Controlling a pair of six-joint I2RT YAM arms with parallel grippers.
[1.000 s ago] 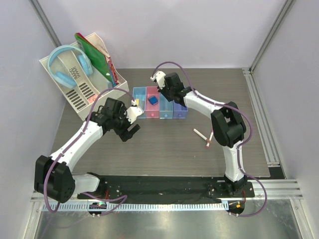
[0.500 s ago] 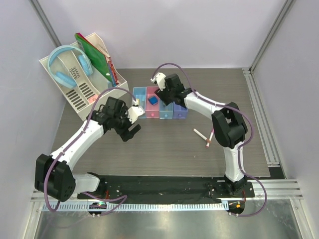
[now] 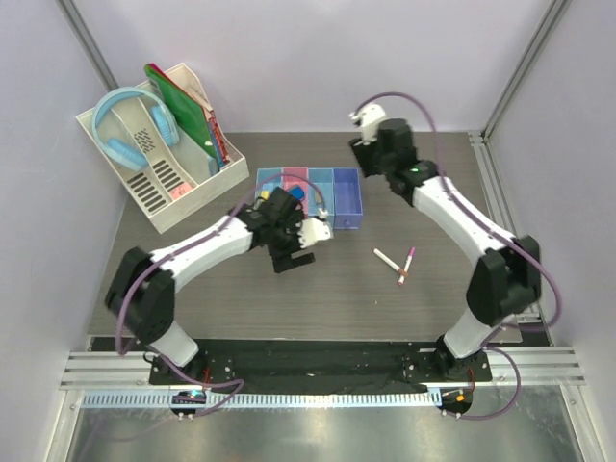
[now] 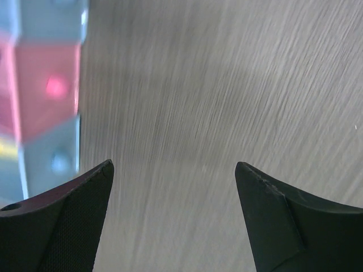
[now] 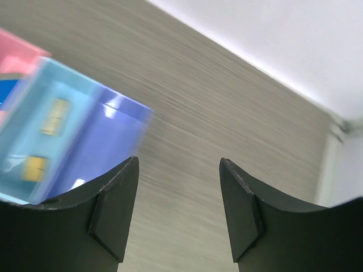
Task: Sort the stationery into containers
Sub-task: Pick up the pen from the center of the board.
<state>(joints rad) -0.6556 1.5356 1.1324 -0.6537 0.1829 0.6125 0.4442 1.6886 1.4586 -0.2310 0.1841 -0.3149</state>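
The row of four joined bins (image 3: 337, 204) stands mid-table: light blue, pink, light blue, purple. A blue eraser (image 3: 298, 192) lies in the pink bin. Two thin white pens with pink caps (image 3: 405, 265) lie on the table right of the bins. My left gripper (image 3: 295, 258) is open and empty, just in front of the bins; its wrist view shows the pink bin (image 4: 45, 90) at the left edge. My right gripper (image 3: 361, 156) is open and empty behind the purple bin (image 5: 108, 141). Two tan flat pieces (image 5: 54, 116) lie in the light blue bin beside it.
A large white slotted rack (image 3: 159, 183) stands at the back left, holding blue headphones (image 3: 130, 125) and green and red folders (image 3: 183, 106). A metal rail (image 3: 500, 221) runs along the table's right edge.
My right gripper has pulled away from over the bins to the back right. My left arm has swung right, from the left of the bins to their front. The eraser stays in the pink bin.
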